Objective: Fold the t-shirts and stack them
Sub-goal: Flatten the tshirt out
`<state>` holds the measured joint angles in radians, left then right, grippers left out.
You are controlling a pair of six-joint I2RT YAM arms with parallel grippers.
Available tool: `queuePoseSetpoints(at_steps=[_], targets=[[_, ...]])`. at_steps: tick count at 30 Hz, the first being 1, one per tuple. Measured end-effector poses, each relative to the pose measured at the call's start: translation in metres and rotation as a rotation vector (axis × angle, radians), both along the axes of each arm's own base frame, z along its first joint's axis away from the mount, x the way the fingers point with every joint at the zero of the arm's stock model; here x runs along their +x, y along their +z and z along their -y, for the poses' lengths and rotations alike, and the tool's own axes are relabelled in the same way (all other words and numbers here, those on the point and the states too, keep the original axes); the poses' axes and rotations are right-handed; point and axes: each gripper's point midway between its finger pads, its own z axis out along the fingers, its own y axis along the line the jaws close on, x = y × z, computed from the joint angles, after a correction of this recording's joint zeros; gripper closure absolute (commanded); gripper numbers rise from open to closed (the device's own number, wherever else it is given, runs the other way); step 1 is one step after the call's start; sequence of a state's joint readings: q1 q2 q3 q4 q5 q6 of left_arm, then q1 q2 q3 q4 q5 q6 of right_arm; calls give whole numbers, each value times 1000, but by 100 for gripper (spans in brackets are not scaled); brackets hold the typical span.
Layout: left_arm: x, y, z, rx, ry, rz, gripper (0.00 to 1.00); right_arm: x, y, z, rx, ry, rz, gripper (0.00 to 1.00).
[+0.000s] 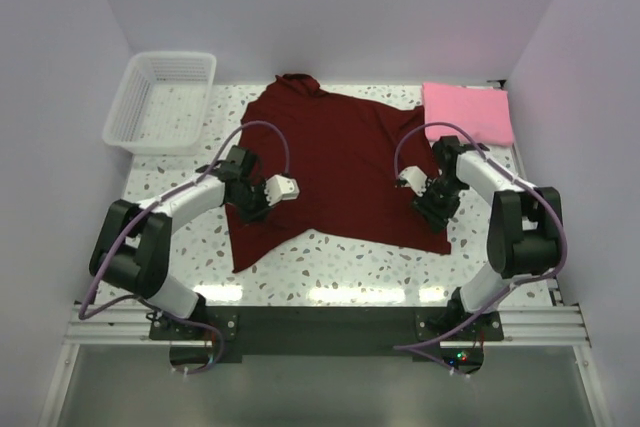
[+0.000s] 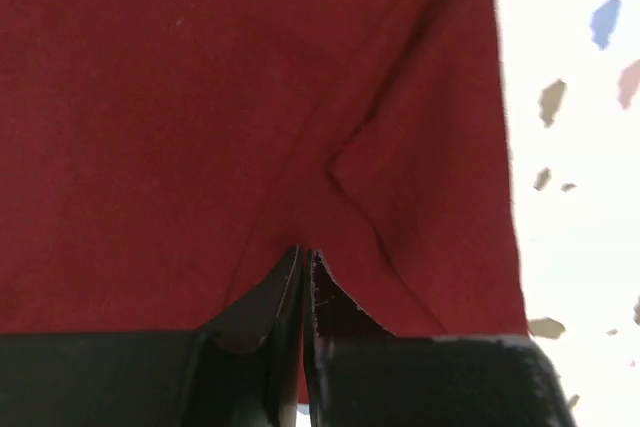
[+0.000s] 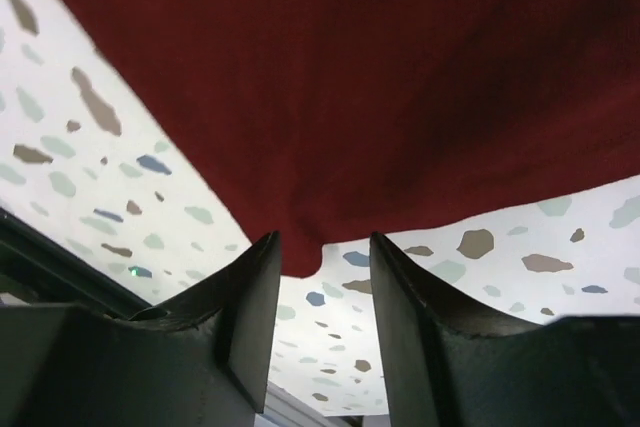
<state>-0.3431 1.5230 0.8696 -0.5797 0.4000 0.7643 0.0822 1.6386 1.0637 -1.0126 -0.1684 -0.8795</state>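
Observation:
A dark red t-shirt point(image 1: 340, 162) lies spread across the middle of the speckled table point(image 1: 340, 269), collar toward the back. At the back right rests a pink t-shirt point(image 1: 468, 110), folded into a neat rectangle. My left gripper point(image 1: 252, 207) sits on the red shirt's left lower side. In the left wrist view that gripper point(image 2: 304, 250) has its jaws pressed together with no cloth between them. My right gripper point(image 1: 436, 209) is at the shirt's right hem. There it point(image 3: 322, 239) stands open, a corner of red cloth point(image 3: 400, 77) just between the tips.
A white mesh basket point(image 1: 128, 107) stands at the back left corner. White walls close the table in on the left, back and right. Both arm bases sit on the rail at the near edge.

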Motion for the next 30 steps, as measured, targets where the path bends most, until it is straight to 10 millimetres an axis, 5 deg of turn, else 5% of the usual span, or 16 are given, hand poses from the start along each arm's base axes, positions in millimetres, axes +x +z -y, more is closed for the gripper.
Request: queuePoseSetpoints(at_steps=[12,30], targets=[[-10,-20,31,143,-98,63,97,9,-19,9,-80,-110,-14,58],[-91,8,117,34,-421,79,88,10,-20,14,-106,-107,-12,57]])
